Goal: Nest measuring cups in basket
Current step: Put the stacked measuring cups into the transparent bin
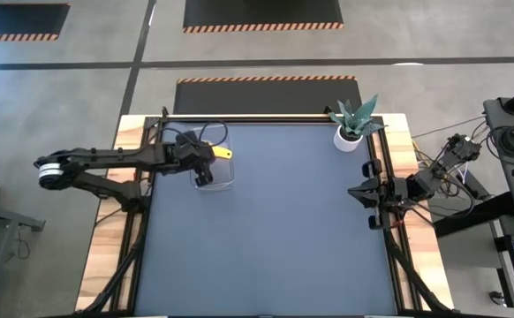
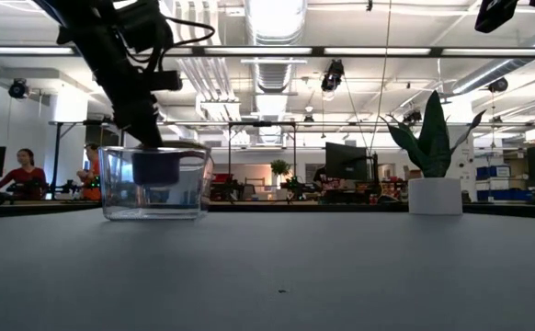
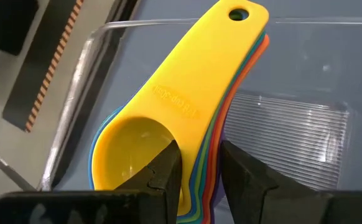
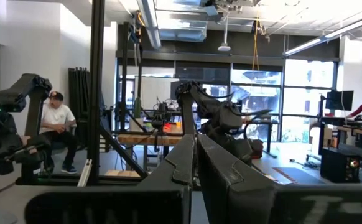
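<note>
The measuring cups [image 3: 168, 99] are nested in one stack, the yellow one on top and orange, green, blue and purple edges showing beneath it. The stack is inside the clear basket [image 1: 224, 181], at the table's far left. The yellow handle [image 1: 224, 153] slants up over the basket's right rim. My left gripper [image 3: 201, 171] reaches down into the basket and is shut on the stack. In the low view the stack shows as a dark bowl [image 2: 157, 168] above the basket's floor [image 2: 154, 211]. My right gripper [image 1: 363, 191] waits shut at the table's right edge. My left gripper pinches the nested walls of the stack [image 3: 199, 186] where the bowls meet the handles, one finger [image 3: 168, 163] inside the yellow bowl, the other [image 3: 246, 177] outside. The fingers come from above, slanting down. The stack hangs tilted, handles raised, bowls off the basket's floor.
A white pot with a green plant [image 1: 349, 137] stands at the table's far right corner. The dark table mat [image 1: 275, 238] stretches between the two arms. People sit in the room beyond the table.
</note>
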You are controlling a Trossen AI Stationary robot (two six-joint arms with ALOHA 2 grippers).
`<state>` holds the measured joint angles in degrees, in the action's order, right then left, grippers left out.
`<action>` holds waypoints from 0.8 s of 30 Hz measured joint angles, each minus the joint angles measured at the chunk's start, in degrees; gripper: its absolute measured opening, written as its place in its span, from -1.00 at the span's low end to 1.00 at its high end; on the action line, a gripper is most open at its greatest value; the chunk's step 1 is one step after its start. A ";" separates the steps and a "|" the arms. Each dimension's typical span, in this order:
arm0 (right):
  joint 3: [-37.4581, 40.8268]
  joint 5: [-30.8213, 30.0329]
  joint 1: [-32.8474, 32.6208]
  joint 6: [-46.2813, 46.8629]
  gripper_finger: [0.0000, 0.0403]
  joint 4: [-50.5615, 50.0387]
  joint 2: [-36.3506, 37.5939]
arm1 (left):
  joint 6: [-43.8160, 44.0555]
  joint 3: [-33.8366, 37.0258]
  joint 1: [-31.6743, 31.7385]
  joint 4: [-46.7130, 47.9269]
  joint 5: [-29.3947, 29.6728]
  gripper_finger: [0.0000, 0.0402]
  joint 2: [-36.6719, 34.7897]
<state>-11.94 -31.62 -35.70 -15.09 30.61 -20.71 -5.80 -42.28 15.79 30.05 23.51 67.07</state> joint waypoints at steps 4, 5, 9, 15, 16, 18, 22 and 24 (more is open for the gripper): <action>0.00 0.00 0.00 0.02 -0.96 0.00 0.00 | -1.56 0.00 0.00 -0.21 -0.51 -0.58 1.05; 0.00 0.00 0.00 0.01 -0.96 0.00 0.00 | -2.16 0.00 0.00 -0.27 -0.51 -0.58 1.15; 0.00 0.00 0.00 0.00 -0.96 0.00 0.00 | -4.60 0.00 0.00 -0.36 -0.51 -0.58 1.22; 0.00 0.00 0.00 -0.09 -0.96 0.00 0.00 | -7.20 0.00 0.02 -0.47 -0.53 -0.58 1.22; 0.00 0.01 0.00 -0.09 -0.96 0.00 0.00 | -7.69 0.00 0.02 -0.50 -0.53 -0.58 1.22; 0.00 0.00 0.00 -0.09 -0.96 0.00 0.00 | -8.92 0.00 0.02 -0.51 -0.53 -0.58 1.22; 0.00 0.00 0.00 -0.02 -0.96 0.00 0.00 | -11.05 0.04 0.04 -0.47 -0.55 -0.58 1.22; 0.00 0.00 0.00 -0.06 -0.96 0.00 0.00 | -11.45 0.04 0.07 -0.49 -0.57 -0.58 1.22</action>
<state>-11.94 -31.62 -35.70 -15.15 30.61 -20.71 -17.26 -42.24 15.86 29.56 22.94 68.29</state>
